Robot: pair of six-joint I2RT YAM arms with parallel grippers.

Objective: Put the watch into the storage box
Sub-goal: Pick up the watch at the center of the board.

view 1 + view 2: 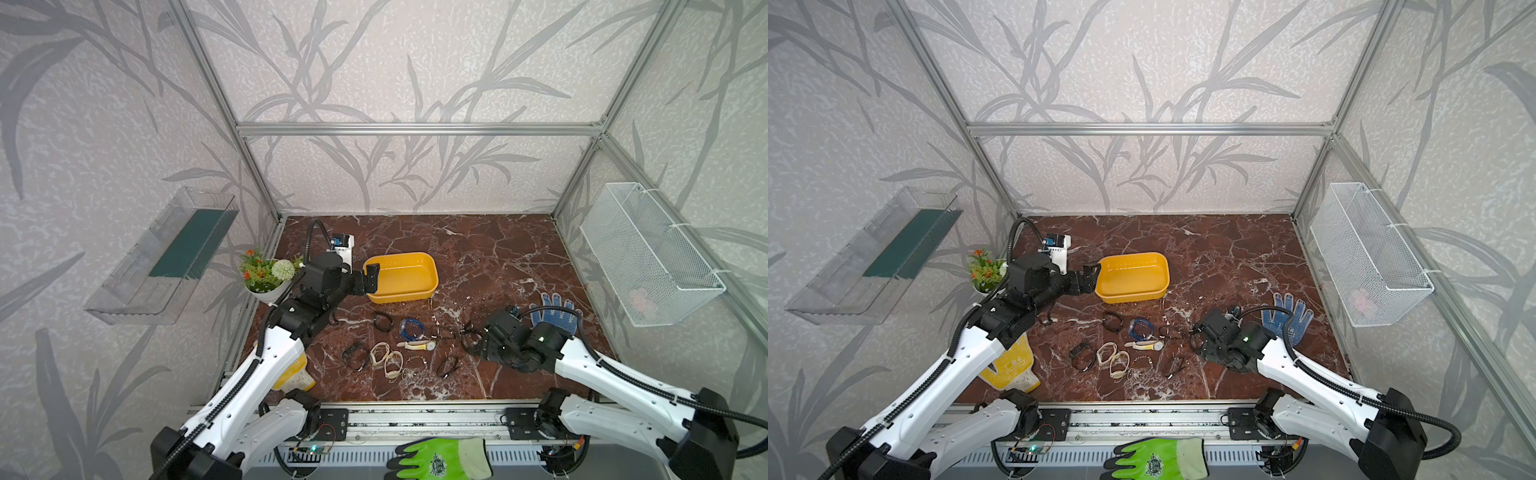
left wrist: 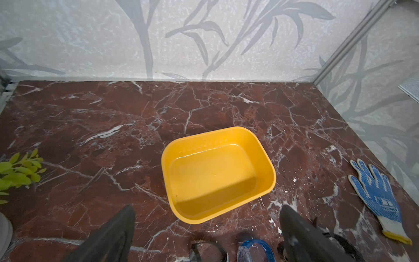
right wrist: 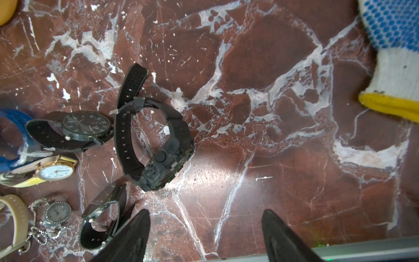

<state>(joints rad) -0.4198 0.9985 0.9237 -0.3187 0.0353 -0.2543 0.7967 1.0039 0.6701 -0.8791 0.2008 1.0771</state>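
Nothing is done yet: the box [image 1: 403,296] stands empty, and the watches [image 1: 422,345] all lie on the surface [image 1: 498,257] in front of it. The right claw [image 3: 205,213], jaws apart and empty, hangs just short of a chunky black watch [image 3: 158,165]. The left claw [image 2: 207,207], wide open and empty, hovers beside the box, and the wire basket [image 1: 648,257] holds something pale pink [image 1: 642,300].

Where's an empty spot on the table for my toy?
Bare table runs from the yellow box to the back wall, and between the box and the blue glove. In front of the box it is crowded with watches.
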